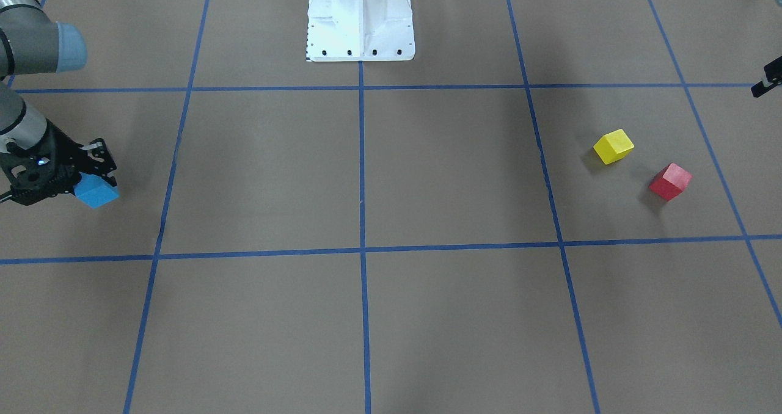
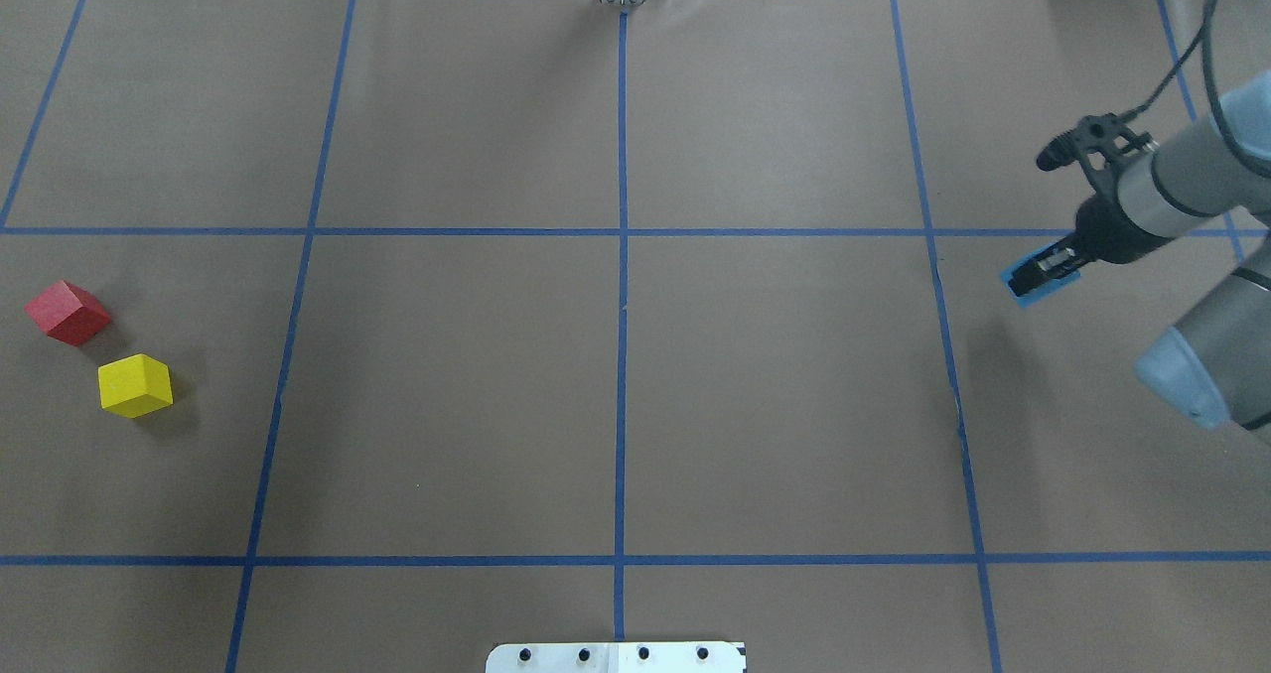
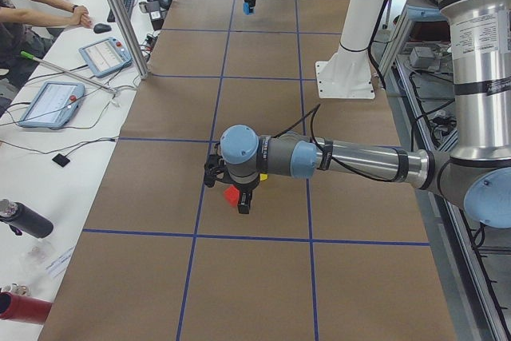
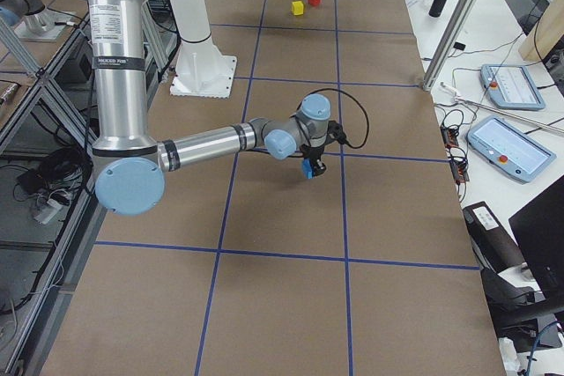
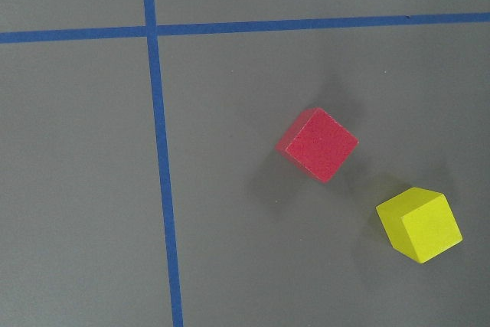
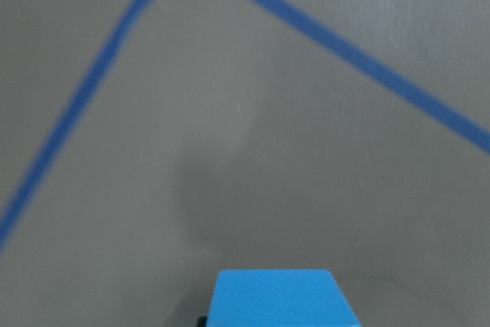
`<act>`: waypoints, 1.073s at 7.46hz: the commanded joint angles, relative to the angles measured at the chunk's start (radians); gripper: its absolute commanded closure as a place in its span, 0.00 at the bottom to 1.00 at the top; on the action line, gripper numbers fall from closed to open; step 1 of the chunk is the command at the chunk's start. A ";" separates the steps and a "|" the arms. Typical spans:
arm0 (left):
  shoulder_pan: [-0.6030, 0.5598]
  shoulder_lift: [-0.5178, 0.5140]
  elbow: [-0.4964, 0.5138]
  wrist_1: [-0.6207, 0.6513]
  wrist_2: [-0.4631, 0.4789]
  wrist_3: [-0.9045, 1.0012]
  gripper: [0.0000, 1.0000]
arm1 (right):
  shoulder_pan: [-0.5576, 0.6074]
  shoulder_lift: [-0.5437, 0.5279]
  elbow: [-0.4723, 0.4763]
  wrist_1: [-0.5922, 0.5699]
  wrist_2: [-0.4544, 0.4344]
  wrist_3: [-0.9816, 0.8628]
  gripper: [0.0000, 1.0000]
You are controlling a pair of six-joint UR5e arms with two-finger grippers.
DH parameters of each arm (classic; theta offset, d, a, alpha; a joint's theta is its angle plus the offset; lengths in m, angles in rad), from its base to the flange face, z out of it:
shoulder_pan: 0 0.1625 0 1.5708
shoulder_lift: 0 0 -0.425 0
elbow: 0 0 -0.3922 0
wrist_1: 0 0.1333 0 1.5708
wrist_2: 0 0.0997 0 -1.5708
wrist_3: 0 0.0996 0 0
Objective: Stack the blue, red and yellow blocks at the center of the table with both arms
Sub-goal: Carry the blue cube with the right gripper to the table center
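My right gripper (image 2: 1038,274) is shut on the blue block (image 1: 96,192) at the table's right side; it also shows in the front view (image 1: 91,179). The blue block fills the bottom of the right wrist view (image 6: 279,298), with its shadow on the paper beyond. The red block (image 2: 68,313) and the yellow block (image 2: 136,385) lie close together, apart, on the table's far left. The left wrist view looks down on the red block (image 5: 318,144) and the yellow block (image 5: 420,223); no fingers show there. My left gripper (image 3: 239,197) hovers near them; I cannot tell whether it is open or shut.
The table is brown paper with a blue tape grid (image 2: 622,231). The white robot base (image 1: 360,20) stands at the robot-side edge. Operator tablets (image 3: 102,55) and a person's arms (image 3: 48,5) are beside the table.
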 commanded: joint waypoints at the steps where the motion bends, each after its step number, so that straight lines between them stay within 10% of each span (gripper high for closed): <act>1: 0.001 -0.002 0.000 -0.006 0.003 0.001 0.00 | -0.146 0.281 -0.034 -0.158 -0.028 0.345 1.00; 5: 0.003 -0.006 0.001 -0.007 0.005 0.001 0.00 | -0.323 0.714 -0.414 -0.111 -0.182 0.737 1.00; 8: 0.003 -0.006 -0.002 -0.006 0.000 -0.001 0.00 | -0.377 0.732 -0.506 -0.004 -0.219 0.840 1.00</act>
